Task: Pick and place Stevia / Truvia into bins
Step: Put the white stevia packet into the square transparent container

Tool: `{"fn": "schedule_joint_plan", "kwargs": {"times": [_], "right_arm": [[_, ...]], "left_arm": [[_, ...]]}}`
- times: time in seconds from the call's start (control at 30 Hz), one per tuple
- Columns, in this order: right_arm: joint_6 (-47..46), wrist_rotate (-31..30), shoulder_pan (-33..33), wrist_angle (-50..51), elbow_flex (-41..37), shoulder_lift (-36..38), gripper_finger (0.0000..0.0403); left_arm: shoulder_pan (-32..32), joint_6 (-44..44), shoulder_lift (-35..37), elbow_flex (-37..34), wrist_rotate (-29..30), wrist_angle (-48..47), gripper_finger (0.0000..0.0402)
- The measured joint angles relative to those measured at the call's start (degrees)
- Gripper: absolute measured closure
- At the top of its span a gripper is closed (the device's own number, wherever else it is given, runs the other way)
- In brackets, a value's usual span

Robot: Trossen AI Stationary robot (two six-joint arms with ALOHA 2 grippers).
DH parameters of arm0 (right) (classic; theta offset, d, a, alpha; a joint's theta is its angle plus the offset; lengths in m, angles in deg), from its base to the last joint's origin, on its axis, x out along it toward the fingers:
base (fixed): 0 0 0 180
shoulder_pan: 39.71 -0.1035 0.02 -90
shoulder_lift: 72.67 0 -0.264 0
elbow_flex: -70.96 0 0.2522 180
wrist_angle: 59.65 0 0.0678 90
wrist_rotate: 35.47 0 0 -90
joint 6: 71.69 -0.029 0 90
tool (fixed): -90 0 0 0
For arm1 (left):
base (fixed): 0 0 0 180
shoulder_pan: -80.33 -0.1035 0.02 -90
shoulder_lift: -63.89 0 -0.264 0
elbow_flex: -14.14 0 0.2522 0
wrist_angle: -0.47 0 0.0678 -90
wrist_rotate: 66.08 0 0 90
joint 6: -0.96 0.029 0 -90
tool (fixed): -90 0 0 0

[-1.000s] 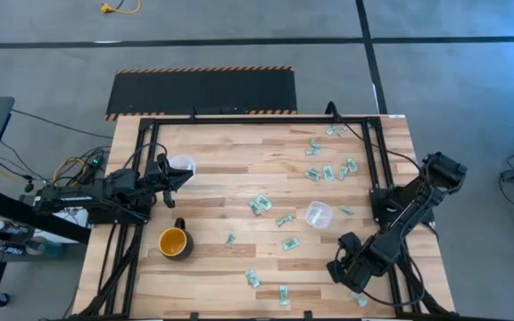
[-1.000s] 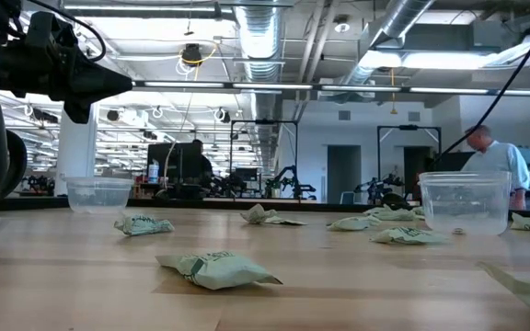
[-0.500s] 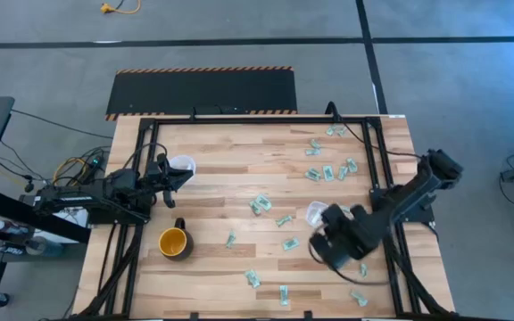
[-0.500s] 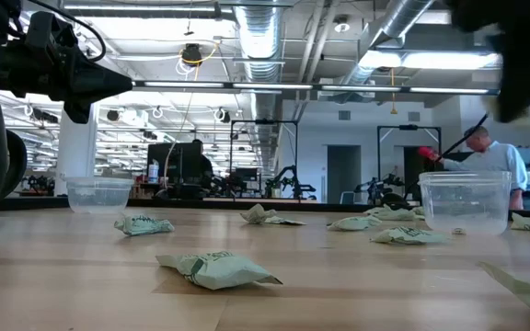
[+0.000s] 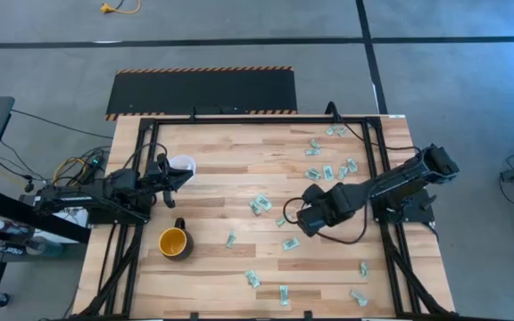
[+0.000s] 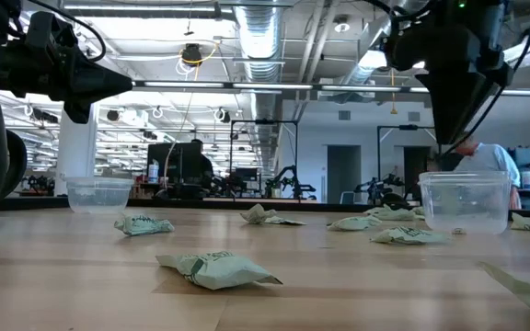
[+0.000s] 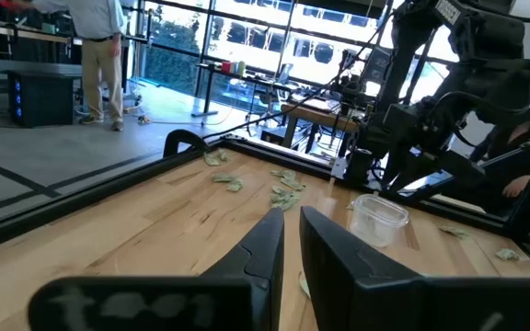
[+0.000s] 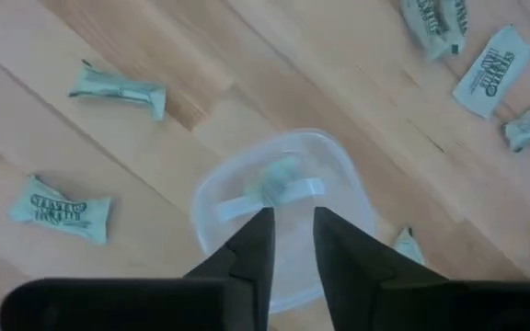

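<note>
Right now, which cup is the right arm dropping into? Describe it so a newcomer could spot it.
On the wooden table, look right of centre, where the right gripper hangs. The clear cup directly under its fingers is the one: a sachet lies inside, unlike the other clear cup beside the left gripper.

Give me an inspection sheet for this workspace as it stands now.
Surface: wooden table, butcher-block planks inside a black frame.
Job's things: Stevia packets scattered over the middle and right; one clear cup under the right gripper with a packet in it; second clear cup by the left gripper.
Clutter: yellow mug near the left front.
Grippers: right gripper above its cup, fingers slightly apart, holding nothing; left gripper waits at the left edge, fingers nearly shut, empty.
Cables: black cable looping in the air beside the right arm; wire bundle off the left side.
Surroundings: hazard-striped mat behind the table; a person in the distance.
</note>
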Motion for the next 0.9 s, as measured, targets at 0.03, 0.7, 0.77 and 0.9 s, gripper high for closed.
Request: {"fn": "schedule_joint_plan", "kwargs": {"times": [0.03, 0.7, 0.77, 0.9], "right_arm": [[0.2, 0.1, 0.1, 0.2, 0.0, 0.0, 0.0321], [-39.8, 14.9, -25.8, 10.8, 0.0, 0.0, 0.0294], [-45.9, 14.9, -29.6, 9.5, 0.0, 0.0, 0.0294], [-56.4, 14.8, -36.2, 6.8, 0.0, -0.4, 0.0294]], "left_arm": [[0.0, 0.0, 0.0, 0.0, 0.0, 0.0, 0.0375], [0.0, 0.0, 0.0, 0.0, 0.0, 0.0, 0.0375], [0.0, 0.0, 0.0, 0.0, 0.0, 0.0, 0.0375], [0.0, 0.0, 0.0, 0.0, 0.0, 0.0, 0.0375]]}}
